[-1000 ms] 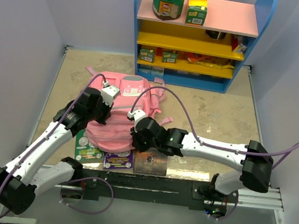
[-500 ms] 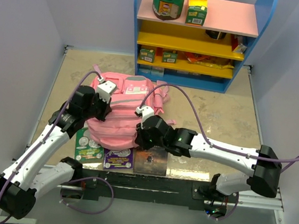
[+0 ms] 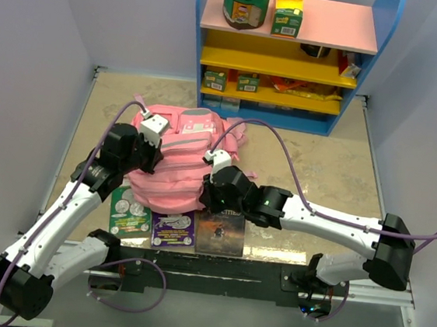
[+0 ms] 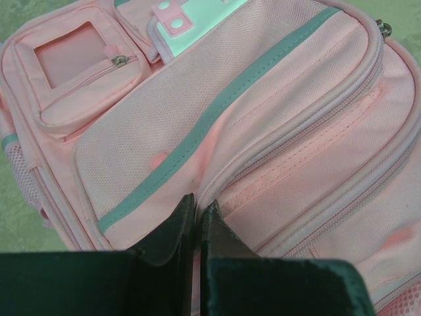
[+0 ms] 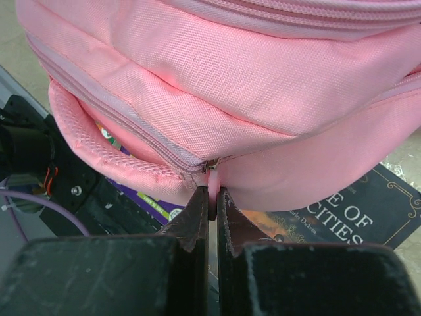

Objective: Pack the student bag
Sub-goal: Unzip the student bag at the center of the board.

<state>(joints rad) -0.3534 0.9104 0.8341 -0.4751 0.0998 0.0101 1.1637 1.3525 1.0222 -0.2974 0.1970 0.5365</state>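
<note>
pinching the zip tab (image 5: 212, 174) of the backpack (image 3: 172, 170), the right gripper (image 5: 212, 197) has jaws clenched; left gripper (image 4: 197, 212) jaws nip its soft, saggy cloth.

The student bag (image 3: 172, 170) lies on the table (image 3: 312, 165) before the shelf (image 3: 292, 62), its near edge overlapping three books (image 3: 220, 232).

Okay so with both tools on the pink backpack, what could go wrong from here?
The right tool pinches only the tiny zipper pull, so it may slip free when pulled. The left tool seems to grip just a thin fold of the pink backpack; if that gives, the bag may drag instead of unzipping. It lies on the Tale of Two Cities book, which could get dragged along.
</note>
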